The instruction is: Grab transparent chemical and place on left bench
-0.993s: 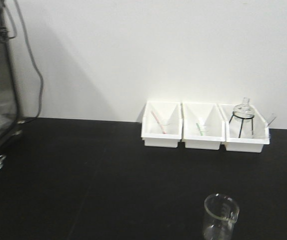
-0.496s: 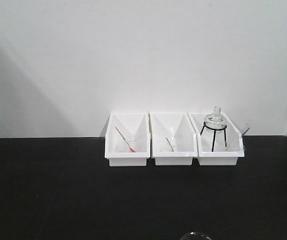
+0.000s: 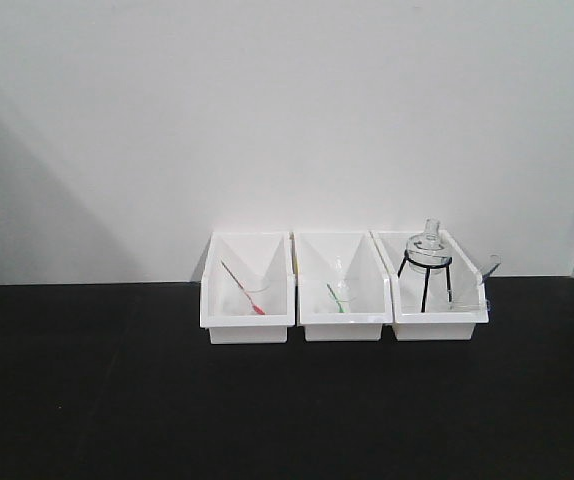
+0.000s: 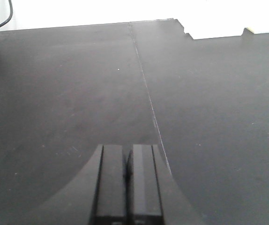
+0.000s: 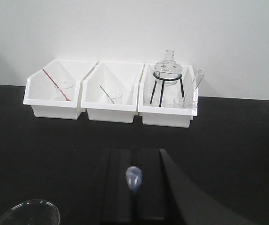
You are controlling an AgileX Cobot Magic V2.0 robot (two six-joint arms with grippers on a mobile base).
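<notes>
Where blk counter [image 3: 87, 400] meets wall [image 3: 267, 100], 3 bins [image 3: 342, 325]

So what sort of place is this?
Probably a chemistry lab: a black bench, white bins holding small beakers with droppers, and a glass flask.

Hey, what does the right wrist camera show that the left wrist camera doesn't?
Only the right wrist view: three white bins against the wall, holding a red dropper, a green dropper, and a flask on a black stand beside a small clear beaker; plus a glass rim at lower left and the right end effector. Only the left wrist view: the left end effector, shut, a seam across the bench and a cable at top left. Both: black bench and white wall.
</notes>
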